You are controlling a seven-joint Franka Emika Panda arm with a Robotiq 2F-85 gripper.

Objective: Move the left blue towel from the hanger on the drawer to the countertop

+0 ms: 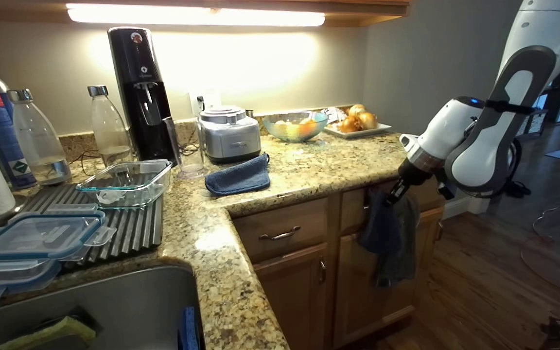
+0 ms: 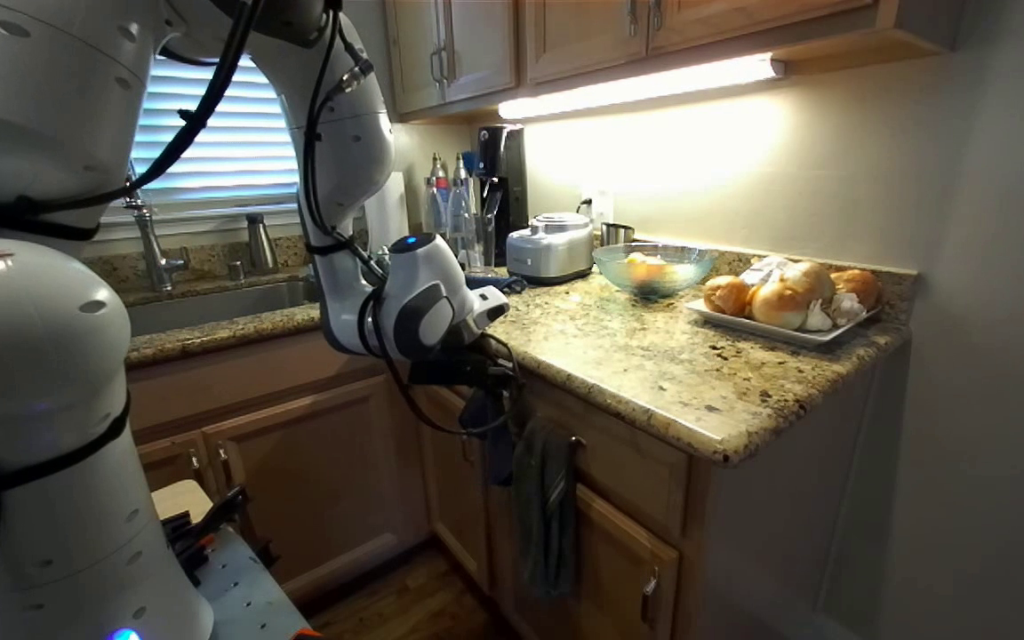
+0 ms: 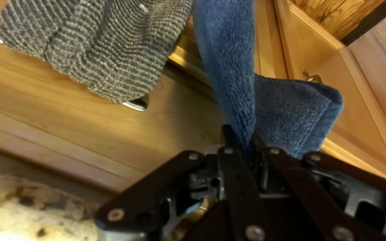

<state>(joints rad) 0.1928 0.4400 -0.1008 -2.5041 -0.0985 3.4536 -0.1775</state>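
Plainly, in the wrist view, the gripper (image 3: 242, 139) was narrowed on a gathered fold of the left blue towel (image 3: 228, 63), a strip trailing past the fingertips (image 3: 226, 134) and a flap hanging just beside them; so thin a pinch of soft cloth risked slipping under a jerky lift. The grey ribbed towel (image 3: 95, 50) hung near the fingertips from the handle (image 3: 136, 105) of the drawer (image 3: 55, 100), and a sideways swing could have dragged it along. In an exterior view, the left blue towel drooped below the gripper, the countertop (image 1: 328, 167) lying just beside and above the fingertips; too shallow a rise would probably have caught cloth or metal on its rounded edge. Farther off from the gripper, a folded blue cloth (image 1: 238, 177) lay on the countertop, liable to be nudged. In an exterior view, the fingertips were hidden, and a cable (image 2: 468, 433) looped under the gripper, apt to snag on that edge if raised close in.
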